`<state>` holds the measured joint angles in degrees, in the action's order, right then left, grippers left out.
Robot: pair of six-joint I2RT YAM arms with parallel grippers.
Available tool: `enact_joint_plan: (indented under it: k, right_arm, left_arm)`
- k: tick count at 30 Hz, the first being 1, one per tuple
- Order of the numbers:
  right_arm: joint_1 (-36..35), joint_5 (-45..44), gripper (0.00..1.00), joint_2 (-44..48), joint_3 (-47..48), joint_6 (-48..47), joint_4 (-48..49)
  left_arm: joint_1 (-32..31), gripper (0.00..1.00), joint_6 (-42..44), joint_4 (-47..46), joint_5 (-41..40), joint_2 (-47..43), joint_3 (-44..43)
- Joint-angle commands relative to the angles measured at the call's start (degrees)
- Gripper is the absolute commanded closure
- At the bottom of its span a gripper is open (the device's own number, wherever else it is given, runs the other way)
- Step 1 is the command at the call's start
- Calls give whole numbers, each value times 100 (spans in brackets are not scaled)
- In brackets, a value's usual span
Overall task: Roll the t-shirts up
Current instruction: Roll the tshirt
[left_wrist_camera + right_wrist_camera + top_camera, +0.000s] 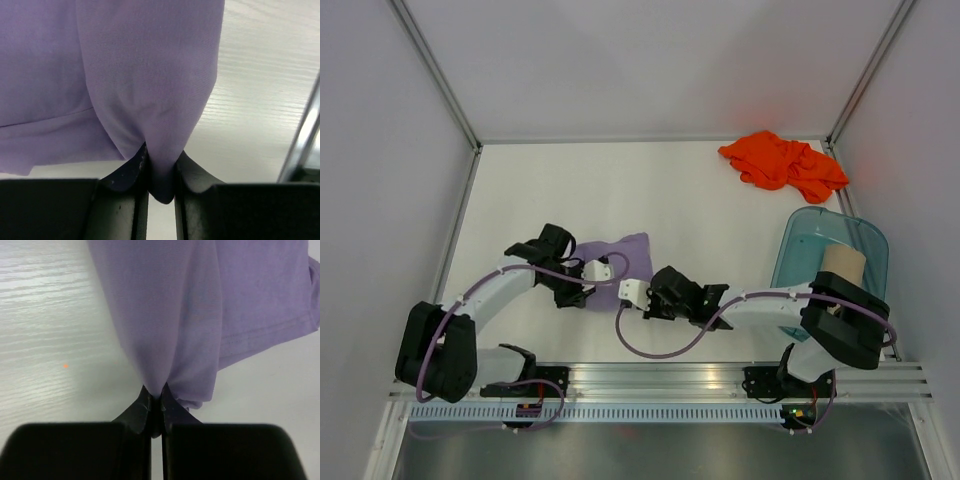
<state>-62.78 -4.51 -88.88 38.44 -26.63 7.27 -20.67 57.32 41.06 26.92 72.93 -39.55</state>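
Note:
The pale lavender t-shirt (pixel 623 255) lies folded near the table's front middle. My left gripper (pixel 588 276) is shut on its left near edge; the left wrist view shows the cloth (pixel 150 90) pinched between my fingers (pixel 131 172). My right gripper (pixel 628 293) is shut on its right near edge; the right wrist view shows the cloth (pixel 180 315) pinched between my fingers (pixel 140 410). The bright orange t-shirt (pixel 782 162) lies crumpled at the back right. A beige-tan roll (pixel 841 264) stands in the tub.
A translucent teal plastic tub (pixel 800 245) stands at the right, next to my right arm. Metal frame posts and white walls close in the table. An aluminium rail (pixel 660 378) runs along the near edge.

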Motion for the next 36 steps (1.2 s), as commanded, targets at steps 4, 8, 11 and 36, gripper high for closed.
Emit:
enact_joint_plan:
  k: [4, 8, 11, 36]
  right_arm:
    - [564, 2916, 99, 565, 1068, 318, -2507]
    - [820, 5016, 100, 249, 1754, 97, -3687]
    - [1057, 5521, 100, -190, 1834, 150, -3733]
    - [2112, 5452, 61, -1685, 2582, 1027, -3039]
  left_arm:
    - [370, 80, 813, 2298, 1280, 186, -912]
    - [388, 79, 1404, 3399, 1615, 432, -1020]
    - [519, 77, 1414, 3418, 1615, 792, -1046]
    - [1301, 98, -924, 1862, 1431, 1830, -1591]
